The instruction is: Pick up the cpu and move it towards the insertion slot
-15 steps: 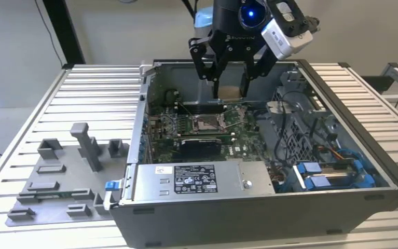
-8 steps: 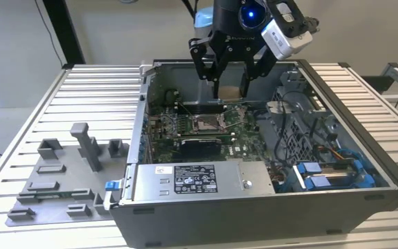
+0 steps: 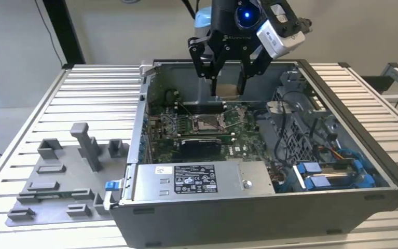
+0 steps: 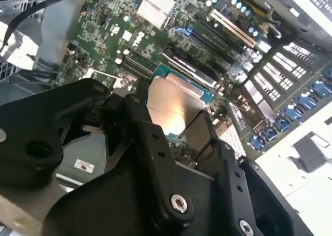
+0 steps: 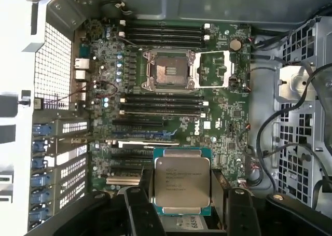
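Over the open computer case [image 3: 268, 171] on the ribbed worktop [image 3: 81, 88], the gripper [image 5: 182, 215] fingers [image 5: 142, 215] hold the cpu [image 5: 182, 181] by its edges, a light, thin, stiff chip that breaks easily.

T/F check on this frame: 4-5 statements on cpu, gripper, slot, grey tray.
1. The gripper holds the cpu. True.
2. The cpu is already seated in the slot. False: it hangs above the motherboard, apart from the slot, whose brownish pin field is bare.
3. The gripper is over the open computer case. True.
4. The grey tray lies inside the case. False: it lies on the slatted table, beside the case on the exterior view's left.
5. The cpu's silvery top faces the first wrist camera. True.
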### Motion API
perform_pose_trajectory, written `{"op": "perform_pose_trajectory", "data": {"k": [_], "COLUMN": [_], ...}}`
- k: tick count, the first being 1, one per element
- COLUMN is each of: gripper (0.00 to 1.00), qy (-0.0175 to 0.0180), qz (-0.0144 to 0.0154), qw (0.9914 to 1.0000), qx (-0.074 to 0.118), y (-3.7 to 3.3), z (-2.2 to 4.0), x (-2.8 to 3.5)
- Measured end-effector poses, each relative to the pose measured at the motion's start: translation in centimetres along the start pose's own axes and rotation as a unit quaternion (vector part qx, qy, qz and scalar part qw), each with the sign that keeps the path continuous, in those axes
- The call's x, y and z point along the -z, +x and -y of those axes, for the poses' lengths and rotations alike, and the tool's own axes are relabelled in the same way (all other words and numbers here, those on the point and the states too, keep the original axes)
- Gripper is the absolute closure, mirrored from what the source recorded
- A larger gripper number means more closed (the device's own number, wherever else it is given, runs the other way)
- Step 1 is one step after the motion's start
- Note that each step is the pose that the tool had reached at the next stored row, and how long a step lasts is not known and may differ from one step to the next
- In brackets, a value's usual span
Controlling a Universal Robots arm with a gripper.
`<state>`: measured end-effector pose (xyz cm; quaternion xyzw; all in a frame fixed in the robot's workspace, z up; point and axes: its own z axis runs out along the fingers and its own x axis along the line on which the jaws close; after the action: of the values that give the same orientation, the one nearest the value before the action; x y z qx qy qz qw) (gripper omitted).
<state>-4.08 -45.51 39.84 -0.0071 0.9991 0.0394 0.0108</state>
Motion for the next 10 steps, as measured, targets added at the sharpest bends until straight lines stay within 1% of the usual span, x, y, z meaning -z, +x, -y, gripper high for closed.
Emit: {"op": "perform_pose_trajectory", "data": {"k": [5,10], "gripper": [1.0,1.0], "qy": [0.0001,0.0001], "qz": [0.0005,0.0007], "qw": [0.99998,0.99997], "qx": [-0.006,-0.008], "y": [0.0,-0.01], "z": [-0.6,-1.6], "x": [-0.25,-0.38]}}
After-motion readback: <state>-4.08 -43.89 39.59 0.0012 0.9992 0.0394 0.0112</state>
